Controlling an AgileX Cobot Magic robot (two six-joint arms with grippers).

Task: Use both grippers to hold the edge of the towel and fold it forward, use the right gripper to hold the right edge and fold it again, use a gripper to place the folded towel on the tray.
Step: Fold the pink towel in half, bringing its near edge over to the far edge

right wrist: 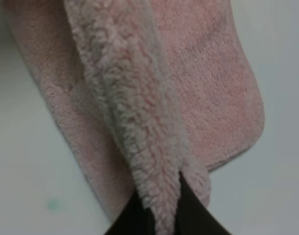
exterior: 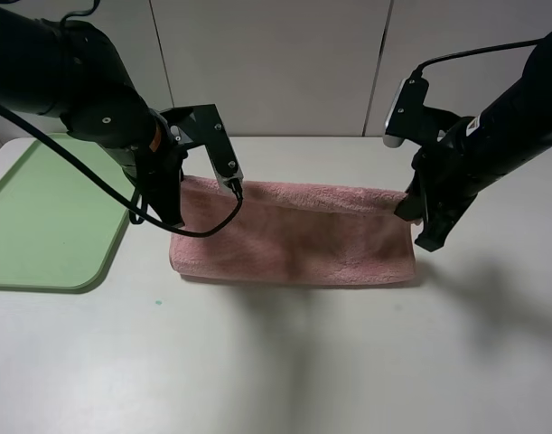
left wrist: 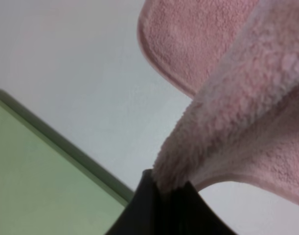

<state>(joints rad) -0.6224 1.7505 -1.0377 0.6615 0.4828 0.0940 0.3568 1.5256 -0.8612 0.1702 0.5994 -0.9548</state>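
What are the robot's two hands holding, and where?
Both hold the pink towel by one long edge: the left hand pinches its left end, the right hand its right end.

Tray (exterior: 41, 217) cut off left; towel (exterior: 294, 240) corner seemingly behind left gripper (exterior: 172, 210).

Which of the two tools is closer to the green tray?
The left tool, shut on the left end of the towel just beside the tray; the right tool grips the opposite end, far from it.

Bright even light, soft shadows, slight blur in wrist views.
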